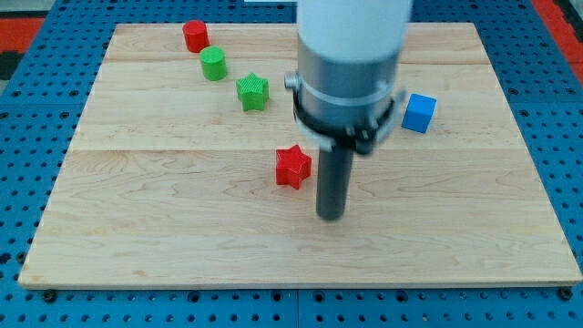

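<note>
My tip (331, 216) rests on the wooden board (164, 228), just right of and slightly below the red star block (292, 167); a small gap separates them. A green star block (252, 92) lies further up and to the left. Beyond it sit a green cylinder block (213, 65) and a red cylinder-like block (195, 36), forming a diagonal line toward the view's top left. A blue cube (419, 113) sits to the right of the arm's body.
The arm's large grey and white body (351, 64) hangs over the board's upper middle and hides what is behind it. A blue perforated table (36, 109) surrounds the board on all sides.
</note>
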You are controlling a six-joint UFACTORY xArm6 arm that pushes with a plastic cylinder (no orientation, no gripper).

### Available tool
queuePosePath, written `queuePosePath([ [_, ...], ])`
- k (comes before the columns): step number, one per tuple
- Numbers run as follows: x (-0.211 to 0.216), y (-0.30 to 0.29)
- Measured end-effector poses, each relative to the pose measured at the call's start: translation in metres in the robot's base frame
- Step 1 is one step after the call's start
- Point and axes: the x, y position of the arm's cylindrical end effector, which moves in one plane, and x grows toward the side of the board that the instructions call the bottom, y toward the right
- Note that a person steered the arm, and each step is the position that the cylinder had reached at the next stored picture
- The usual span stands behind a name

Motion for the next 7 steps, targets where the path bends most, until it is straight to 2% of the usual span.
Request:
queuePosePath([
  [1,-0.036,-0.035],
  [2,-0.089,-0.035],
  [3,-0.103,-0.034],
  [4,-0.089,-0.07],
  [5,-0.109,-0.103],
  [6,-0.12,-0.068],
  [7,-0.113,-0.053],
])
